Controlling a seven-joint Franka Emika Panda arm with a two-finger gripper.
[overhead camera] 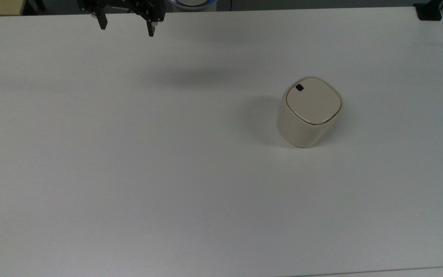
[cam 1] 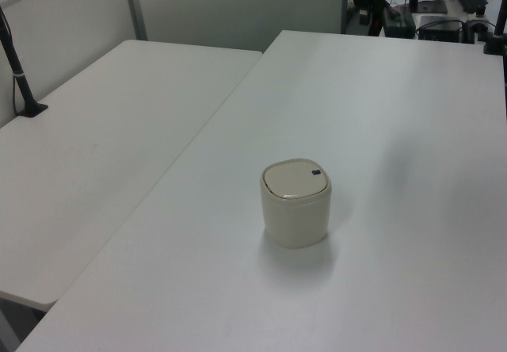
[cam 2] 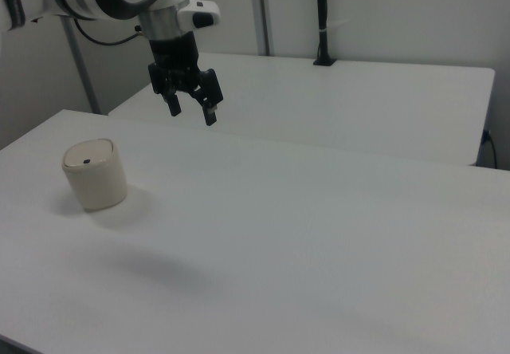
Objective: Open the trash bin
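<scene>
A small cream bin (overhead camera: pixel 309 112) stands upright on a bare white surface (overhead camera: pixel 129 173), its flat lid (overhead camera: pixel 313 100) shut and flush with the rim. In the top view it sits right of centre; in the left view it is near the middle of the surface, and in the right view at the far left. A small black button (overhead camera: pixel 299 87) marks one corner of the lid, the corner toward the top view's upper left.

The gripper (overhead camera: pixel 127 27) hangs in the air well apart from the bin, near the far edge of the surface at the top view's upper left. Its two black fingers (cam 2: pixel 209 115) are spread wide and hold nothing. In the right view it hovers high above the surface, to the right of the bin.

The bin looks like thin, smooth moulded plastic: light, rigid, and probably empty, so it would likely slide or tip under a sideways shove. Its rounded walls seem slick and offer little for a pinch. The lid shows no lip or handle, and the seam around it looks too narrow to pry. The button appears to be the place to act: a straight downward press with one fingertip, which would pin the bin against the surface instead of pushing it away.
</scene>
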